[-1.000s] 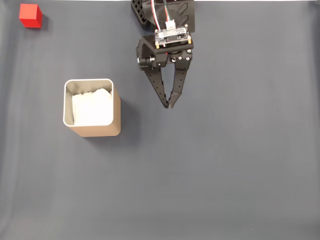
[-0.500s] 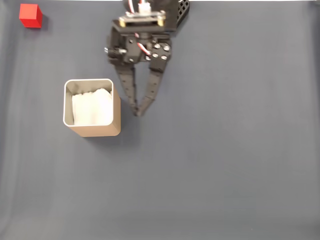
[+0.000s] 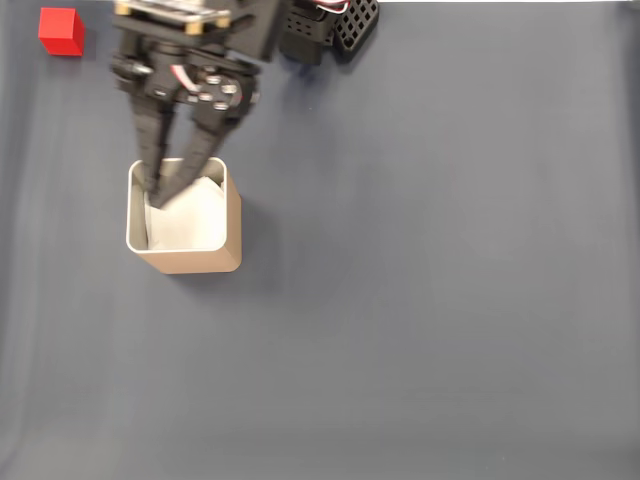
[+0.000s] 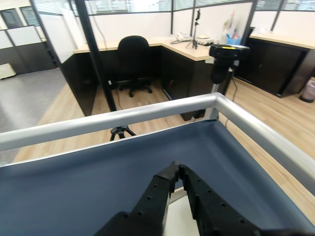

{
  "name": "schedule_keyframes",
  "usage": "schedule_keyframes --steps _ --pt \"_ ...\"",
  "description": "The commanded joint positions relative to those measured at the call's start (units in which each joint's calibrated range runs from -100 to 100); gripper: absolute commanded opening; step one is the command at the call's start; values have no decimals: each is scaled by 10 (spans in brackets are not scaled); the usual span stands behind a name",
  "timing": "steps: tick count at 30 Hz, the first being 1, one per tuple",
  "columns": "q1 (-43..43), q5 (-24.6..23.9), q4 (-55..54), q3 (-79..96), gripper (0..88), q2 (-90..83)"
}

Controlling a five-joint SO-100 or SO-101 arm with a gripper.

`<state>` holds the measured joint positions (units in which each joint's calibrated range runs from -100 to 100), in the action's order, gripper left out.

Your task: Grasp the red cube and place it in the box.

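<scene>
Red cube (image 3: 61, 31) sits at the fixed view's top-left corner, near 2 table edges, about 11 o'clock from the gripper (image 3: 155, 196). Jaws are clenched, empty, tips over the box (image 3: 190, 259) opening's upper left. Bare dark cloth lies between box and cube.

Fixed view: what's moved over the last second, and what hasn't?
The gripper swung left across the mat, from right of the box to over its top-left corner, fingers closed and empty. The red cube and the box stayed put.
</scene>
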<state>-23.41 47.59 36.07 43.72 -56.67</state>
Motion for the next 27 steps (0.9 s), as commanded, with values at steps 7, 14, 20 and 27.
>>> schedule_keyframes --steps 7,14,20,27 --pt "-123 -3 -9 -35 2 23" --pt "-194 -3 13 -30 1 24" --pt "-245 -4 53 -38 1 31" --pt "-280 4 71 -30 1 36"
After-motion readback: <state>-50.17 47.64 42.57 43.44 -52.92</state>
